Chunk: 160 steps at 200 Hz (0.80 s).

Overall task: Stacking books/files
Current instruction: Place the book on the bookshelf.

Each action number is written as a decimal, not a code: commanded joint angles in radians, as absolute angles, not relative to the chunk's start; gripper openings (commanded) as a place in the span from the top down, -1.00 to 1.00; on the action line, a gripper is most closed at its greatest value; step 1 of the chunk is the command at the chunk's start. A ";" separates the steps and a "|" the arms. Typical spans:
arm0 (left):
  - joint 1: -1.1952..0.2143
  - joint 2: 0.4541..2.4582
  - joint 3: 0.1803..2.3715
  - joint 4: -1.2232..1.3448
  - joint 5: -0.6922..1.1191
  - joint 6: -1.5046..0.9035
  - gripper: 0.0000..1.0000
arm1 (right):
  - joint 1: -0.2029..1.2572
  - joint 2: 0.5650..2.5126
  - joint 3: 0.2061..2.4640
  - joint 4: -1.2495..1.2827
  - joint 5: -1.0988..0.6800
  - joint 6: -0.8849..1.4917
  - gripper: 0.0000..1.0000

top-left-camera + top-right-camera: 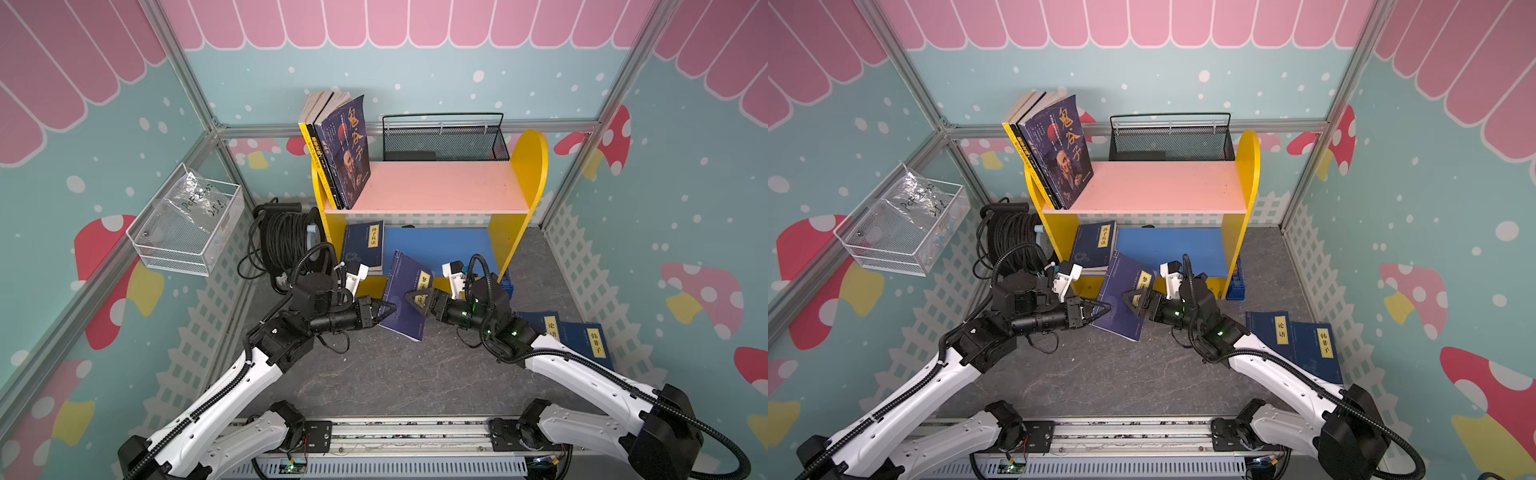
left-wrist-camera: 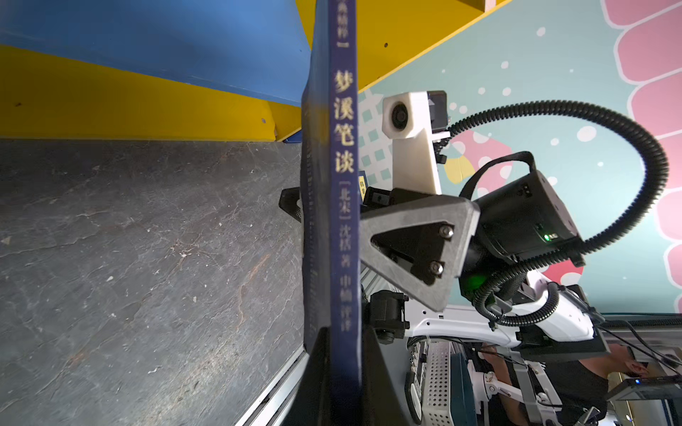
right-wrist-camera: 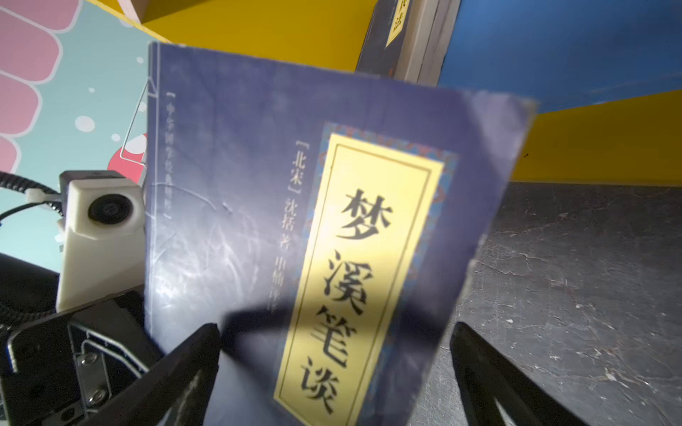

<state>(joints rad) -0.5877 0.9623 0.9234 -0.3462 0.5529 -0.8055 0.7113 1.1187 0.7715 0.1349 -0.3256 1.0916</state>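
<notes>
Robot lab cell dressed as playroom, mushroom-print panels (image 1: 415, 83) framed by aluminium bars (image 1: 257, 132) behind the yellow bookshelf (image 1: 530, 166), cable reel (image 1: 282, 241) beside it, arm rail (image 1: 407, 432) mounted opposite.

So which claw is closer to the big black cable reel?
Left. The left claw, shut on the tilted navy book, is on the book's side facing the cable reel. The right claw is open around that book's other edge, farther from the reel.

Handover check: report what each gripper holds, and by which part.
Left gripper clamps the navy book by its spine edge. Right gripper is open astride the opposite edge, holding nothing.
</notes>
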 commanded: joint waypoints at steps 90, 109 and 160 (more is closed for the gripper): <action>-0.509 1.036 0.921 0.025 0.637 -0.994 1.00 | 0.709 1.094 0.516 0.661 -0.398 1.289 -0.72; -0.509 1.030 0.904 0.056 0.636 -1.018 1.00 | 0.709 1.112 0.516 0.728 -0.408 1.293 -0.72; -0.509 1.002 0.889 0.076 0.632 -1.047 1.00 | 0.697 1.137 0.479 0.958 -0.410 1.317 -0.94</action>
